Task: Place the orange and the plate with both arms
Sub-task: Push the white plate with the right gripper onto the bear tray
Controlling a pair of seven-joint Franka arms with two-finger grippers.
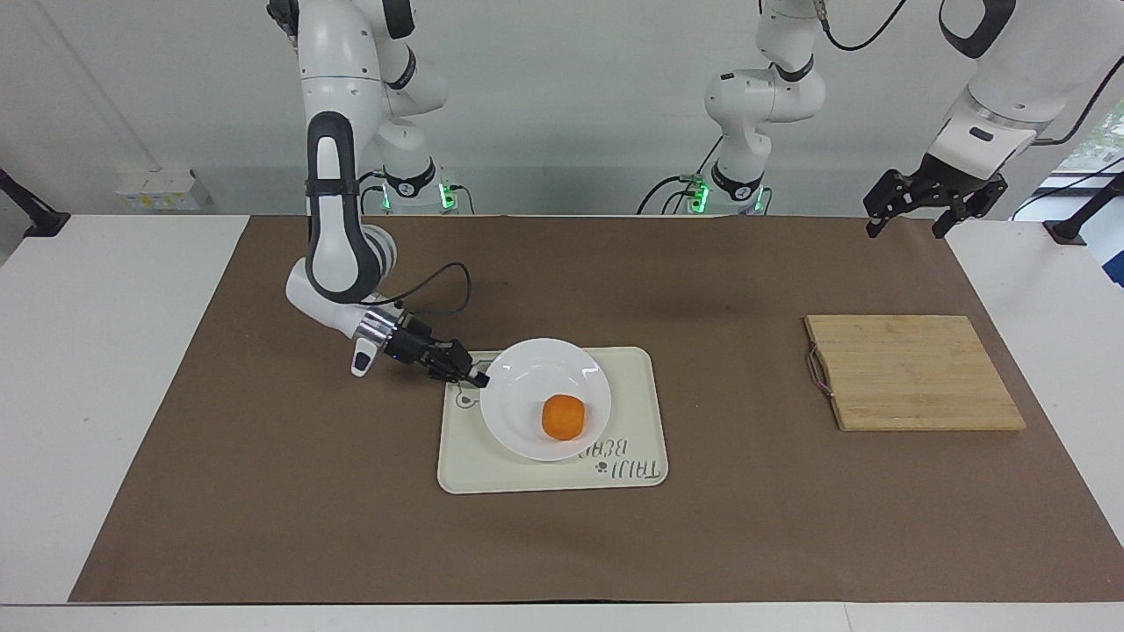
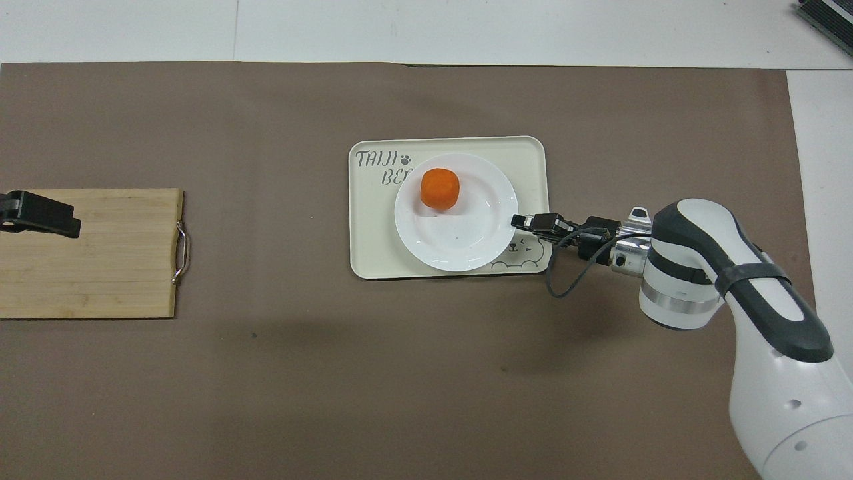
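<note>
Right gripper (image 1: 479,380) pinches the plate (image 1: 527,434) rim, orange (image 1: 563,416) inside; left gripper (image 1: 931,207) waits open.

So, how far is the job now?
Done: the orange lies on the plate, and the plate rests on the tray. In hand: the right hand grips the plate's rim. Left: letting go. The left hand waits, open, above the cutting board.

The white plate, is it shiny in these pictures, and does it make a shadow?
Overhead view: the plate shows small bright glints near its rim, and the orange casts a soft grey shadow on it. Facing view: the plate has a pale sheen; its own shadow isn't visible.
</note>
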